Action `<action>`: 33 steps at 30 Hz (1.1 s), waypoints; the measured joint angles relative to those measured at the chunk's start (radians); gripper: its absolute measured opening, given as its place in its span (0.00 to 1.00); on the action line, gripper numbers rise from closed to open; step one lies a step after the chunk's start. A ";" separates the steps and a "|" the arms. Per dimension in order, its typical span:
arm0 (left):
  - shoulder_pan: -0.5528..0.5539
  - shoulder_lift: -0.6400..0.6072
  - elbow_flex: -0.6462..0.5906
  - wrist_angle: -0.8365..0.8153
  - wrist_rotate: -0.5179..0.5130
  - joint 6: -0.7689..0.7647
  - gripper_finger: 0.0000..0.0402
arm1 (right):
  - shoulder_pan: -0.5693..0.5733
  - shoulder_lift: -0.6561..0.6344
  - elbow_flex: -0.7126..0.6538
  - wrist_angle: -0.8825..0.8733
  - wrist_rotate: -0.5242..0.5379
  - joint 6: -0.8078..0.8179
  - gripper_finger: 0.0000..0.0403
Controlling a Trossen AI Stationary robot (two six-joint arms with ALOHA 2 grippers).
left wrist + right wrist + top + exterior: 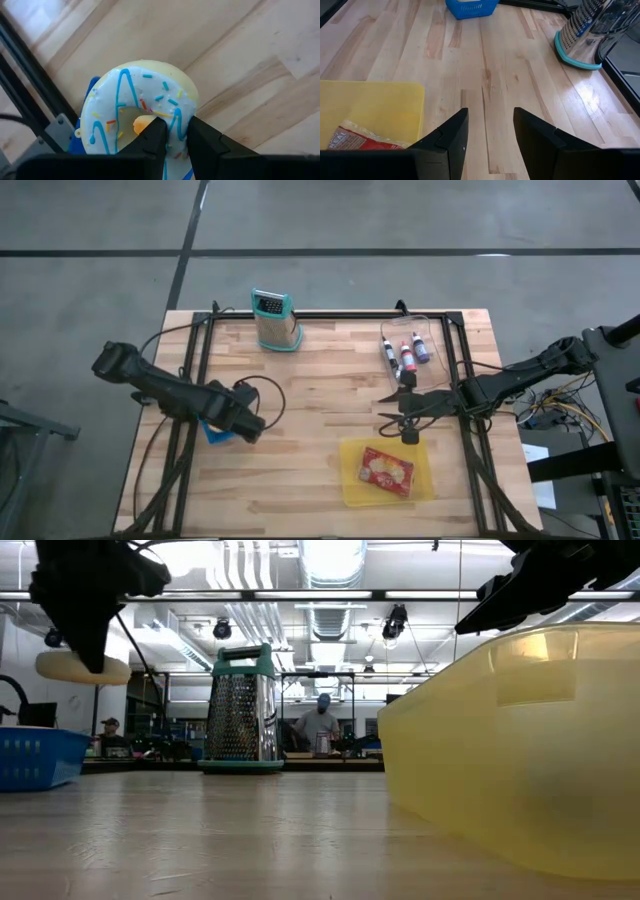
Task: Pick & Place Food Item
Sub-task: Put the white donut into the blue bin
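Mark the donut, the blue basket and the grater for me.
donut (131,107): left wrist view, white icing beside the hole.
blue basket (471,7): right wrist view, front wall.
grater (239,718): low view, perforated metal face.

Parted fingers (451,131) hover over the wooden table (490,70), with a yellow tray (375,107), blue basket (471,7) and grater (587,35).

My left gripper (175,137) holds the sprinkled iced donut (137,115) above the small blue basket (214,430) at the left side of the wooden table (320,380). The teal-framed metal grater (275,321) stands at the rear edge, with the clear tray of small bottles (407,350) to its right. My right gripper (400,412) hangs between that tray and the yellow plastic tray (386,472), which holds a red snack packet (386,469) at the front right.
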 joint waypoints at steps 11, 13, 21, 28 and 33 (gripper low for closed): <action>-0.027 -0.226 -0.152 0.048 0.006 -0.137 0.18 | 0.000 0.000 0.000 0.000 0.000 0.000 0.37; -0.030 -0.269 -0.182 0.075 0.025 -0.138 0.18 | 0.000 0.000 0.000 0.000 0.000 0.000 0.37; -0.030 -0.339 -0.296 0.126 0.158 -0.208 0.18 | 0.000 0.000 0.000 0.000 0.000 0.000 0.37; -0.030 -0.337 -0.302 0.144 0.176 -0.207 0.18 | 0.000 0.000 0.000 0.000 0.000 0.000 0.37; -0.030 -0.335 -0.307 0.150 0.184 -0.212 0.18 | 0.000 0.000 0.000 0.000 0.000 0.000 0.37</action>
